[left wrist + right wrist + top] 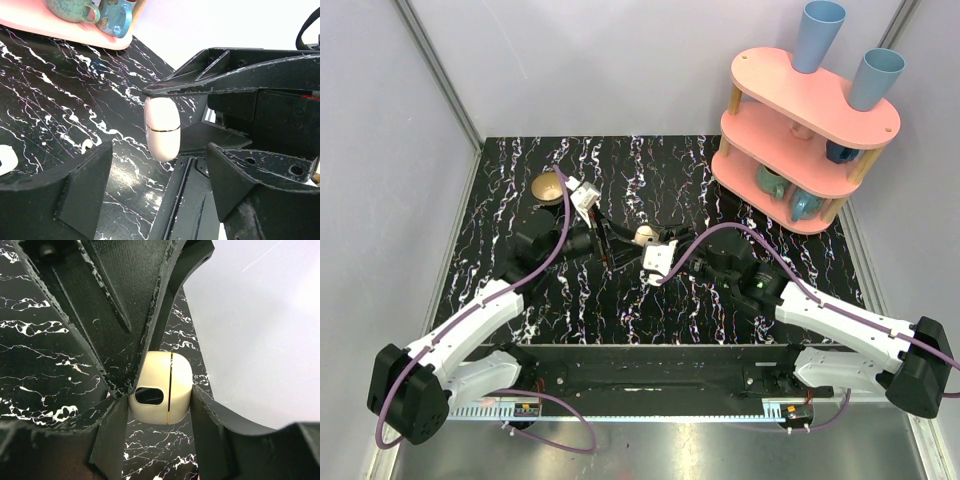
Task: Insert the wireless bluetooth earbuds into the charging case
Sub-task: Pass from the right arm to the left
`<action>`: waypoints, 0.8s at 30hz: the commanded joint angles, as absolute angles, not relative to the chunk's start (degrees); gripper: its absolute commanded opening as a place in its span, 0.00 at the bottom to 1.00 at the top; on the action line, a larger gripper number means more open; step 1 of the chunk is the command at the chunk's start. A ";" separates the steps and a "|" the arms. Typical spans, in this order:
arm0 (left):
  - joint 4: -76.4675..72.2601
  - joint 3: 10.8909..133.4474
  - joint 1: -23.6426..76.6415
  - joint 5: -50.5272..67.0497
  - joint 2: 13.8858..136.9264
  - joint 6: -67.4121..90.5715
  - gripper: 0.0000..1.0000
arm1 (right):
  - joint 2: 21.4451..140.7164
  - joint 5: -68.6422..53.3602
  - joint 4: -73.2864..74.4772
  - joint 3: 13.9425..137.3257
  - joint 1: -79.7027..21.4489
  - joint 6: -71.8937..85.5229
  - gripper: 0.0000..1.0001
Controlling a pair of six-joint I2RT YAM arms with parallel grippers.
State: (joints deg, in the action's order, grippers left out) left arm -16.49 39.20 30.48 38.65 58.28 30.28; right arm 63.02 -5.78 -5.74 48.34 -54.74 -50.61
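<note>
White glossy curved piece of plastic (87, 145), judged to be one of the wireless earbuds, lies on the black white-veined marbled tabletop (55, 95) at lower left of the left wrist view, well apart from the case. A second white rounded item (5, 161) at the extreme left edge is cut off and cannot be identified. Left gripper (160, 167): jaws wide, nothing between them, fingers either side of the cream glossy rounded plastic charging case (161, 127) at frame centre without touching it. Right gripper (161, 396): clamped on the charging case, apparently holding it off the tabletop. The gold lid seam reads shut, so the step in hand is judged to be opening the lid. Recommended: the left fingers should take the lid half only, on one side of the seam, squarely and gently, since the shell looks slippery, while the right grip stays firm on the body. Not established: which side carries the hinge; whether the dark oval recess (149, 396) is a port or a button; where the other buds lie, as the arms crowd the middle of the overhead view. A tan round object (550, 187) at upper left there is too small to name. The pink three-tier wooden shelf (790, 85) at upper right is uninvolved.
</note>
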 commanded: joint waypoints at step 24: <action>-24.17 40.96 31.20 39.64 61.61 30.94 0.57 | 62.40 -4.13 -12.22 49.75 -56.07 -50.63 0.00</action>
